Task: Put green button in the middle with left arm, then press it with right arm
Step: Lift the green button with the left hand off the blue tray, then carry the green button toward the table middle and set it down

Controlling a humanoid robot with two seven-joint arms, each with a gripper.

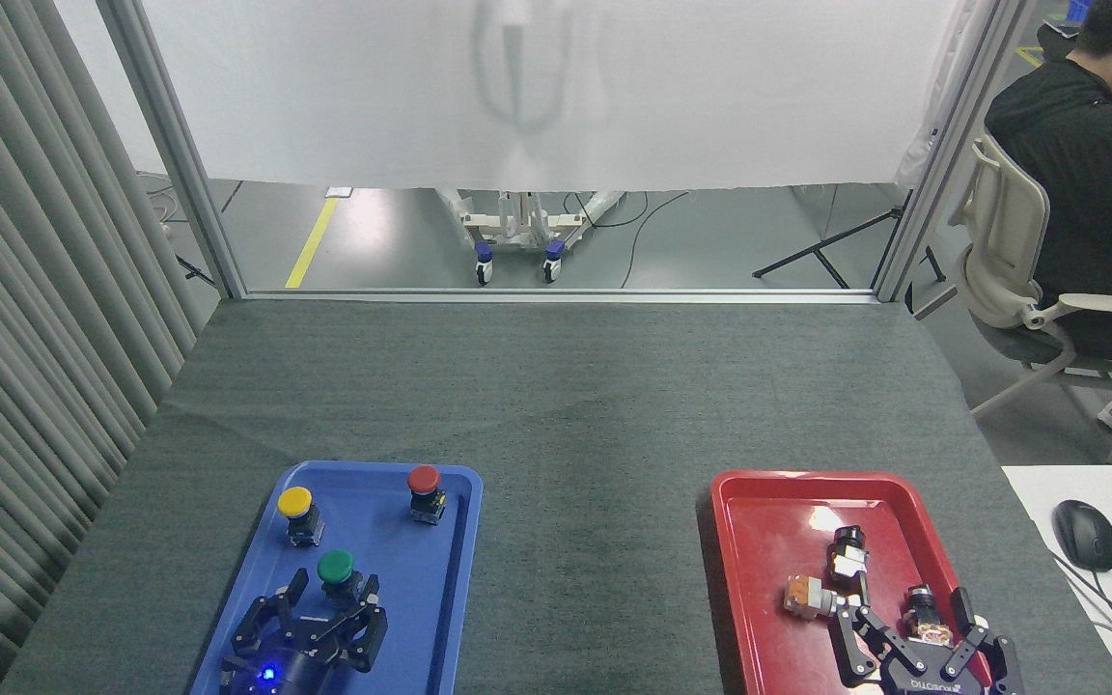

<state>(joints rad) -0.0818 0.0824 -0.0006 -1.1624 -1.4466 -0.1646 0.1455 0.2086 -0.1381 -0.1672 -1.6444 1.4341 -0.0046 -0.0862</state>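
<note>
- Black two-finger left gripper spreads wide around the small green-capped pushbutton in the blue plastic tray.
- Black right gripper hangs spread over the red plastic tray.

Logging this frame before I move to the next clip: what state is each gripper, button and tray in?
Left gripper: open, fingers either side of the green button, not closed on it.
Right gripper: open, over the red tray.
Green button: upright, in the blue tray.
Yellow button: upright, in the blue tray.
Red button: upright, in the blue tray.
Blue tray: holds three buttons.
Red tray: holds small parts.
</note>
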